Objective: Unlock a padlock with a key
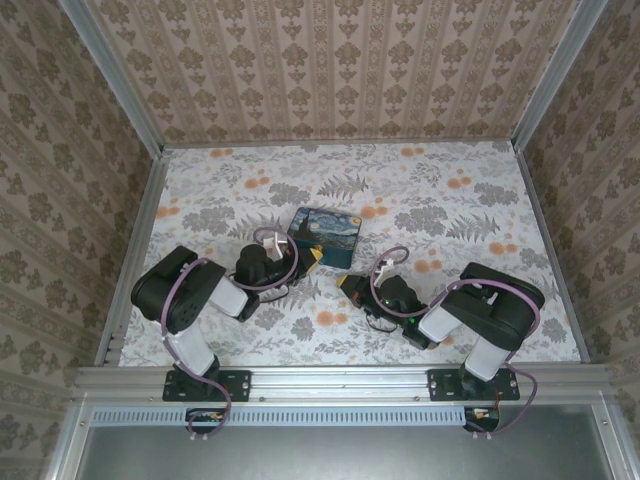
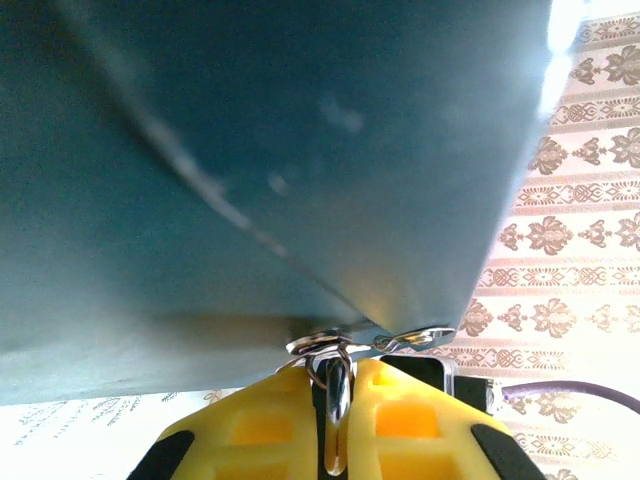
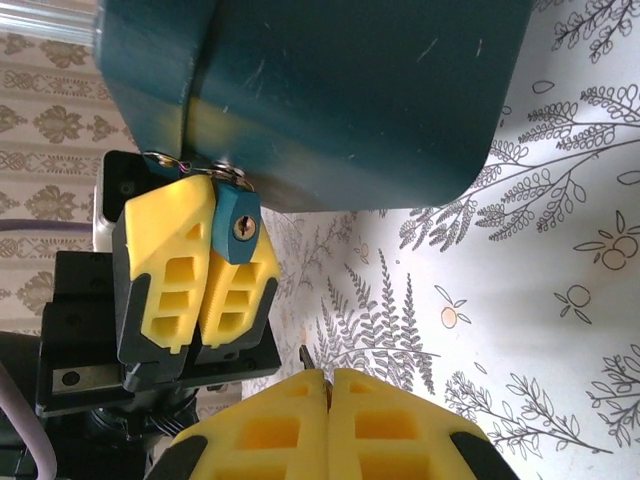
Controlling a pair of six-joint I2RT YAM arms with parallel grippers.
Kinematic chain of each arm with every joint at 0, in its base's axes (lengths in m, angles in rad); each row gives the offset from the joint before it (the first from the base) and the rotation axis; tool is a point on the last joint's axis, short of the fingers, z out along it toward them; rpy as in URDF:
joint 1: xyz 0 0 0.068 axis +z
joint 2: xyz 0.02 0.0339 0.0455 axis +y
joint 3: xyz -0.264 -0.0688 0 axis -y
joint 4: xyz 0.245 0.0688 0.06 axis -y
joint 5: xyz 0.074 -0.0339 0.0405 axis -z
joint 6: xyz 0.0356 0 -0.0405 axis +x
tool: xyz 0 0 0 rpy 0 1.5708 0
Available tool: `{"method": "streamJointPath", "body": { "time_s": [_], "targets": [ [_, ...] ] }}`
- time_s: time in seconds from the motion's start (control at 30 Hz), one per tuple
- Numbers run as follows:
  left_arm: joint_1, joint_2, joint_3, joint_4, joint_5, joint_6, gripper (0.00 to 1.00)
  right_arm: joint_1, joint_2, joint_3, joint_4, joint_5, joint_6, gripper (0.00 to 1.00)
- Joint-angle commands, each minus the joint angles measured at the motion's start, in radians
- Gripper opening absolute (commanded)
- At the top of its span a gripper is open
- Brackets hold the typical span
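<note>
Top view, centre: your left gripper (image 1: 303, 262) is at the printed box (image 1: 322, 230), and the right gripper (image 1: 352, 285) is close by at lower right.

Left wrist, bottom centre: it is clenched on a metal loop (image 2: 338, 385).

Right wrist, left of centre: that grip holds the small blue padlock (image 3: 238, 218), keyhole facing you. At the bottom, your right gripper pinches the key (image 3: 304, 354).

This looks like the alignment step; next, bring the tip squarely to the keyhole.

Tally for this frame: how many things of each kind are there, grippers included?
printed box: 1
blue padlock: 1
key: 1
grippers: 2 (left gripper, right gripper)
Total: 5
</note>
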Motion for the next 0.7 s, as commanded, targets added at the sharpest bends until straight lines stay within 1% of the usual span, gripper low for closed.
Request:
{"method": "streamJointPath", "body": {
  "time_s": [0.0, 0.27, 0.67],
  "targets": [
    [-0.005, -0.037, 0.014, 0.022, 0.022, -0.017, 0.00, 0.010, -0.001, 0.003, 0.050, 0.075, 0.031, 0.00],
    [-0.013, -0.049, 0.012, 0.022, 0.023, -0.020, 0.00, 0.012, -0.013, 0.028, 0.016, 0.091, 0.035, 0.00],
    [-0.024, -0.047, 0.015, 0.021, 0.021, -0.019, 0.00, 0.011, 0.022, 0.071, 0.004, 0.079, 0.036, 0.00]
  ]
}}
